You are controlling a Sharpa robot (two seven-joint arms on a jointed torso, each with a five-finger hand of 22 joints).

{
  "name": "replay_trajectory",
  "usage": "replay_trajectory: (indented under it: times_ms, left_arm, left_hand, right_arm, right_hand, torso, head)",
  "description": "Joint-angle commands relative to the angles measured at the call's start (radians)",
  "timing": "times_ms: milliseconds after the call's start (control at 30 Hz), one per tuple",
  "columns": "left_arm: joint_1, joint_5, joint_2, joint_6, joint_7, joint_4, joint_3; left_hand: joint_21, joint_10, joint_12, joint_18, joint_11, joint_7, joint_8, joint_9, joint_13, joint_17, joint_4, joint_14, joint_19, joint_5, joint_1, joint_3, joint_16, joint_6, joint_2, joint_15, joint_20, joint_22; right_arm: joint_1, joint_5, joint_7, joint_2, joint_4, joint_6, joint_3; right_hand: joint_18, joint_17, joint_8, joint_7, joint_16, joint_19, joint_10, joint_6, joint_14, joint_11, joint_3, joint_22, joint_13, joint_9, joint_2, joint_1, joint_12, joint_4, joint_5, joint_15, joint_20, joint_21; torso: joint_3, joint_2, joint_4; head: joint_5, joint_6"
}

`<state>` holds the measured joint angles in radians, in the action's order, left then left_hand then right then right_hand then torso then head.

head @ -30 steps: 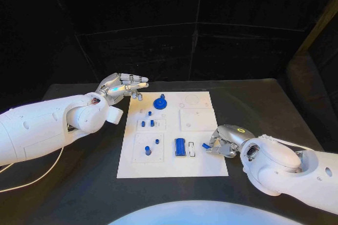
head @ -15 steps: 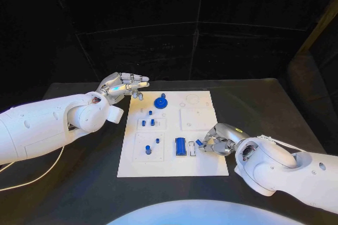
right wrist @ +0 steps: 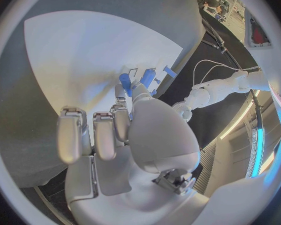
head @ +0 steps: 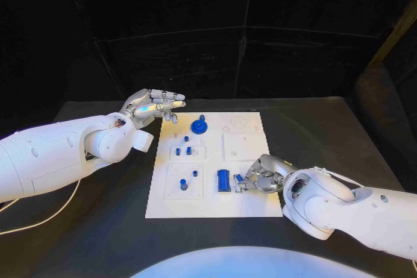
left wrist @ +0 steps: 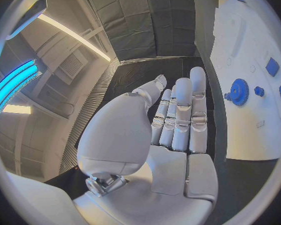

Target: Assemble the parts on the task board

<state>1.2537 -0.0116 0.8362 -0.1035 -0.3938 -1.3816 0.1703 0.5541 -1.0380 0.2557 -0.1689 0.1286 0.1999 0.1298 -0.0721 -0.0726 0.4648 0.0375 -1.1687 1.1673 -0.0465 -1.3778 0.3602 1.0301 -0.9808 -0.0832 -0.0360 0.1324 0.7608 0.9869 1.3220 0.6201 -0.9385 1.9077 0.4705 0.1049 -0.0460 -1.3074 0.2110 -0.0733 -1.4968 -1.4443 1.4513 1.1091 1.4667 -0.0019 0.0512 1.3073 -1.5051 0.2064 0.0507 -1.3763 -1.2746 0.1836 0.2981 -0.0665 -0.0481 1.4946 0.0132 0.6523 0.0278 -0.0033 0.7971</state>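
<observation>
From the head view I see my right hand (head: 263,174) low over the near right part of the task board (head: 213,201); its fingers are curled in and pinch a small blue part (head: 239,178) at their tips, just beside the blue block (head: 223,181) that lies on the board; in the right wrist view the same small blue part (right wrist: 125,80) sits against the fingertips (right wrist: 119,91), with the block (right wrist: 147,77) a little beyond; whether the part touches the board I cannot tell. My left hand (head: 155,105) hangs off the board's far left corner, fingers straight, pressed side by side, holding nothing; the blue gear (head: 199,128) stands near it on the board; small blue pegs (head: 182,151) stand mid-board.
</observation>
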Motion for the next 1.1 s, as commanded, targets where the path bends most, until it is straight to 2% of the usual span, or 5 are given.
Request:
replay_trajectory:
  times_ms: [33, 833, 933, 1033, 1100]
  left_arm:
    - [0.002, 0.000, 0.000, 0.012, -0.003, -0.002, -0.001]
    - [0.002, 0.000, -0.003, 0.013, 0.000, 0.000, -0.001]
    - [0.002, 0.000, -0.003, 0.013, 0.000, 0.000, -0.001]
    - [0.002, 0.000, -0.004, 0.014, 0.001, 0.000, -0.001]
    - [0.002, 0.000, -0.004, 0.014, 0.001, 0.000, -0.001]
  left_hand:
    - [-0.004, 0.008, 0.005, -0.014, -0.003, -0.001, 0.007, -0.001, 0.000, -0.001, 0.001, 0.007, -0.005, -0.004, 0.005, -0.004, 0.007, 0.007, 0.001, 0.000, 0.001, -0.001]
    - [-0.005, 0.010, 0.006, -0.013, -0.002, 0.000, 0.006, 0.000, 0.000, -0.001, 0.001, 0.008, -0.005, -0.004, 0.006, -0.005, 0.007, 0.009, 0.000, -0.001, 0.002, -0.001]
    - [-0.005, 0.010, 0.006, -0.013, -0.002, 0.000, 0.006, 0.000, 0.000, -0.001, 0.001, 0.008, -0.005, -0.004, 0.006, -0.005, 0.007, 0.009, 0.000, -0.001, 0.002, -0.001]
    - [-0.005, 0.010, 0.006, -0.013, -0.002, 0.000, 0.006, 0.000, 0.000, -0.001, 0.001, 0.008, -0.005, -0.004, 0.006, -0.005, 0.007, 0.009, 0.000, -0.001, 0.002, -0.001]
    - [-0.005, 0.010, 0.006, -0.013, -0.002, 0.000, 0.006, 0.000, 0.000, -0.001, 0.001, 0.008, -0.005, -0.004, 0.006, -0.005, 0.007, 0.009, 0.000, -0.001, 0.002, -0.001]
  right_arm:
    - [0.001, -0.025, 0.007, 0.006, -0.003, -0.010, 0.000]
    - [0.001, 0.040, 0.025, 0.027, -0.021, -0.023, 0.000]
    - [0.001, 0.043, 0.024, 0.028, -0.021, -0.021, 0.000]
    - [0.001, 0.043, 0.022, 0.029, -0.022, -0.014, 0.000]
    - [0.001, 0.044, 0.020, 0.029, -0.023, -0.011, 0.000]
  right_hand:
    - [0.006, -0.131, -0.004, 0.001, -0.006, -0.009, 0.014, 0.011, 0.078, -0.004, 0.003, 0.093, 0.161, 0.000, -0.001, 0.018, -0.008, 0.012, 0.010, -0.001, 0.000, 0.004]
    - [0.008, -0.134, 0.018, 0.020, -0.007, -0.013, 0.022, 0.061, 0.079, -0.019, 0.056, 0.099, 0.154, 0.027, -0.029, 0.083, -0.010, 0.066, 0.049, -0.014, 0.011, 0.006]
    - [0.008, -0.132, 0.021, 0.020, -0.006, -0.013, 0.022, 0.062, 0.078, -0.019, 0.079, 0.099, 0.154, 0.034, -0.034, 0.108, -0.009, 0.087, 0.003, -0.014, 0.012, 0.006]
    - [0.008, -0.131, 0.024, 0.020, -0.005, -0.013, 0.023, 0.060, 0.078, -0.019, 0.114, 0.099, 0.153, 0.044, -0.030, 0.145, -0.008, 0.105, -0.112, -0.014, 0.013, 0.005]
    - [0.007, -0.130, 0.026, 0.021, -0.004, -0.012, 0.023, 0.058, 0.078, -0.019, 0.129, 0.099, 0.152, 0.049, -0.026, 0.161, -0.007, 0.106, -0.153, -0.014, 0.013, 0.005]
  torso:
    - [-0.0003, 0.000, 0.0011]
    - [-0.0004, -0.001, -0.0001]
    - [-0.0007, -0.001, 0.0006]
    - [-0.0007, 0.000, 0.0012]
    - [-0.0004, -0.001, 0.0013]
  head:
    - [0.000, 0.001]
    - [-0.001, 0.004]
    - [0.000, 0.004]
    - [0.000, 0.003]
    - [0.000, 0.003]
